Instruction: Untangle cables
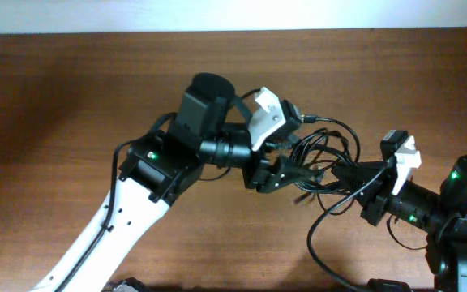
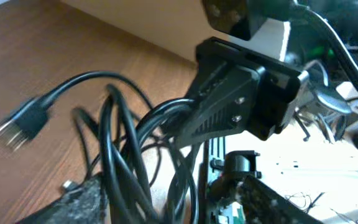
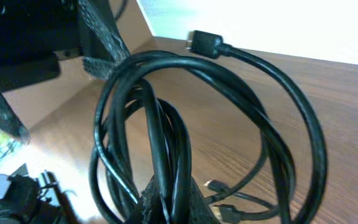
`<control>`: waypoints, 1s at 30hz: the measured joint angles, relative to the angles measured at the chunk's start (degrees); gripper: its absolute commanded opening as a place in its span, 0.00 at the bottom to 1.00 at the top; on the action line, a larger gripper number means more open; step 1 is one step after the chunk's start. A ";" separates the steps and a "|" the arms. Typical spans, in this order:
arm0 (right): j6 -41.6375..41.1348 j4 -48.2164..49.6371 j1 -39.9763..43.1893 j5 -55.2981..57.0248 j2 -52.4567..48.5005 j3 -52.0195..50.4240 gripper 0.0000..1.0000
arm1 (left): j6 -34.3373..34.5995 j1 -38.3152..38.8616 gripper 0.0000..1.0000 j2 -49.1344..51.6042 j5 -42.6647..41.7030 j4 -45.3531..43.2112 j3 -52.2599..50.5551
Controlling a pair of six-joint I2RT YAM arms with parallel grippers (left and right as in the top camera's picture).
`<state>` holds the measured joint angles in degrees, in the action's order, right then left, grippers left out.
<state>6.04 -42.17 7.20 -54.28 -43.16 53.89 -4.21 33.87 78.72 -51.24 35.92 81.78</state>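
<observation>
The cables (image 1: 324, 158) are a tangle of thin black cords held up between my two grippers at the table's middle right. My right gripper (image 1: 355, 177) is shut on the bundle; in the right wrist view its fingers (image 3: 169, 208) pinch several strands, with large loops (image 3: 229, 93) rising above and a plug end (image 3: 202, 42) at the top. My left gripper (image 1: 278, 174) sits at the tangle's left side. In the left wrist view its fingers (image 2: 166, 205) are spread wide with strands (image 2: 129, 162) passing between them. A pronged plug (image 2: 18, 124) hangs at the left.
The brown wooden table (image 1: 71, 89) lies beneath. Small plug ends (image 3: 219, 199) hang in the air under the loops. The right gripper's black body (image 2: 241, 99) fills the upper middle of the left wrist view, close to my left fingers. A white wall runs along the far edge.
</observation>
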 measured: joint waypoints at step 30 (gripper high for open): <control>-1.14 -5.70 0.00 -6.29 -0.17 0.00 0.04 | 4.15 -2.21 0.99 4.44 -0.17 -1.55 0.00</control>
<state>4.91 -47.88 7.20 -60.58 -43.33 53.89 -0.05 31.66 83.15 -51.42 34.37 81.78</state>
